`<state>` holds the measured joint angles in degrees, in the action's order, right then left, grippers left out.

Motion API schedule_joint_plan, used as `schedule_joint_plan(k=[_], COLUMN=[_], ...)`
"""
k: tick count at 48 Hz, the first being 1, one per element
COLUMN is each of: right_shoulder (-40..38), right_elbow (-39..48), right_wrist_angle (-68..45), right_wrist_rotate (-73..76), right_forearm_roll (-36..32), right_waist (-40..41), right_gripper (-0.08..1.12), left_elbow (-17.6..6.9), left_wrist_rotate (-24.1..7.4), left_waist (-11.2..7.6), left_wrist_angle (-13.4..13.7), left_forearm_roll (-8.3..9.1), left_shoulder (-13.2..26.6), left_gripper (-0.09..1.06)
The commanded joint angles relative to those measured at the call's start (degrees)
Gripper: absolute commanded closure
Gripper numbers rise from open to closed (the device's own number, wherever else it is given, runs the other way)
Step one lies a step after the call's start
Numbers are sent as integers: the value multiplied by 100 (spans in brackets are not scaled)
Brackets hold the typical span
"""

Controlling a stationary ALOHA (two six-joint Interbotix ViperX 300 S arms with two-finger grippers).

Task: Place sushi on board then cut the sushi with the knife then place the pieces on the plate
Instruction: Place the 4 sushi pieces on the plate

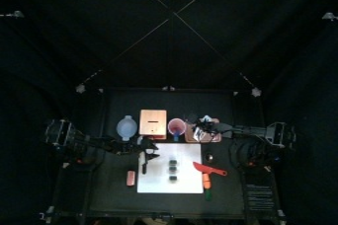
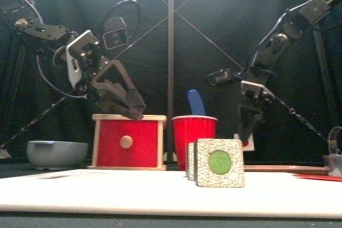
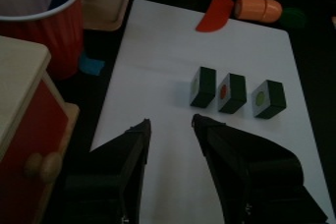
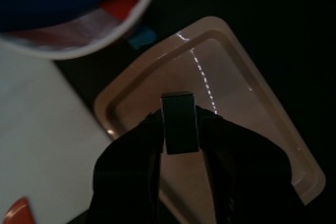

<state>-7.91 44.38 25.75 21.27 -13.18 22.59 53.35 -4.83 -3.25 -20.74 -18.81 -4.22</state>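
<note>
Three dark green sushi pieces stand in a row on the white board, seen in the front view as pieces near the table's front. My right gripper is shut on another dark sushi piece and holds it just above the pink tray, behind the board. My left gripper hangs open over the board's left edge, a short way from the three pieces, with nothing between its fingers. The red knife lies on the board's right side.
The red cup with the blue knife stands behind the board, next to the wooden box with its red drawer front. The blue-grey bowl is at the back left. An orange toy food lies past the knife.
</note>
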Motion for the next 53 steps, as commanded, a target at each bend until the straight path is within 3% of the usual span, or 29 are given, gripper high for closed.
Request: schedule_joint_plan(k=[1,14,26,37,53], right_shoulder=[202,571,-53,-519,-105], right_elbow=[-97,-202,-299,-369,-642], right_wrist_angle=[-132,-123,272,510,-290], right_wrist_rotate=[0,-9,-18,0,9], right_forearm_roll=[-26,-35,0,193,492], right_waist=[132,246,114,-879,-2338], right_gripper=[44,32,28,28,28], left_elbow=[-70,-62,-79,-79,-62], left_wrist_rotate=[0,-9,0,0,-18], left_waist=[26,35,35,35,44], left_wrist_angle=[-18,-18,-18,-18,-9], left_forearm_roll=[-26,-44,-53,-53,-53], left_shoulder=[0,44,44,44,35], left_gripper=[18,18,18,18,18])
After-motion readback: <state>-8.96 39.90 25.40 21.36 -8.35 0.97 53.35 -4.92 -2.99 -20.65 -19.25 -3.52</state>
